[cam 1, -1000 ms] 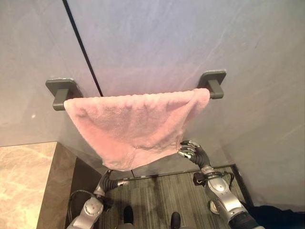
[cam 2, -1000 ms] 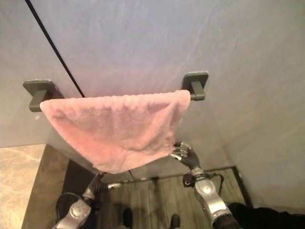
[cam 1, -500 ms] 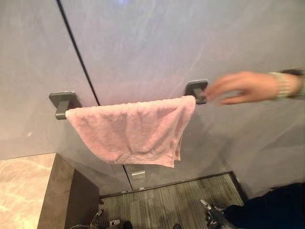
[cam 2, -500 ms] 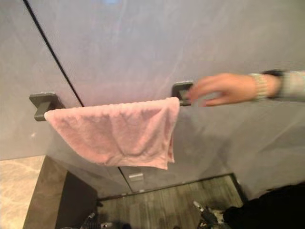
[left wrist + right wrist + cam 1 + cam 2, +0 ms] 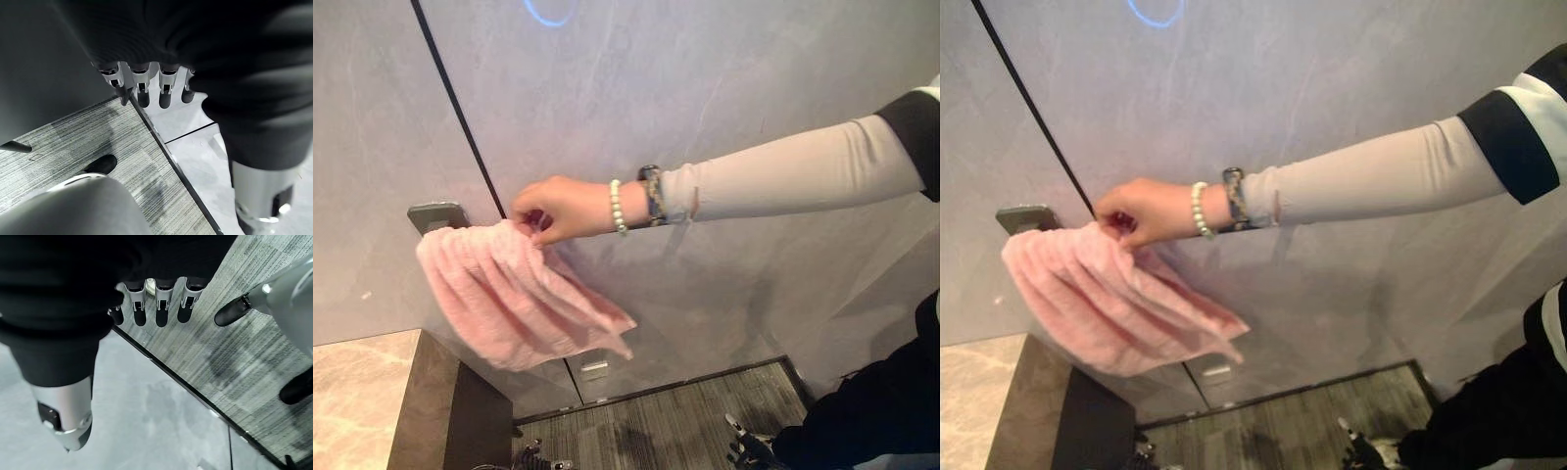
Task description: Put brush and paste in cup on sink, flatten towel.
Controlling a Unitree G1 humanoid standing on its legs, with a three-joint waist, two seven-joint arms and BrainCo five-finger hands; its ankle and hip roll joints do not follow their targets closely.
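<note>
A pink towel (image 5: pixel 504 299) hangs bunched in folds at the left end of its wall rail, beside the grey left bracket (image 5: pixel 434 215). A person's hand (image 5: pixel 558 208) pinches the towel's top edge, with the arm (image 5: pixel 783 176) reaching in from the right. My left hand (image 5: pixel 143 90) hangs low over the floor, its fingers relaxed and holding nothing. My right hand (image 5: pixel 161 308) also hangs low with straight fingers and thumb, nothing in it, and its tips show at the bottom edge (image 5: pixel 742 452) of the left eye view.
A marble counter (image 5: pixel 352 392) with a dark side panel (image 5: pixel 450 416) stands at the lower left. Grey striped floor (image 5: pixel 656 421) lies below the grey wall. The person's dark clothing (image 5: pixel 876 411) fills the lower right.
The person's hand has moved from the right bracket to the left, pushing the spread towel into a bunch at the left end. My hands have dropped from the towel's lower edge. The camera shifted.
</note>
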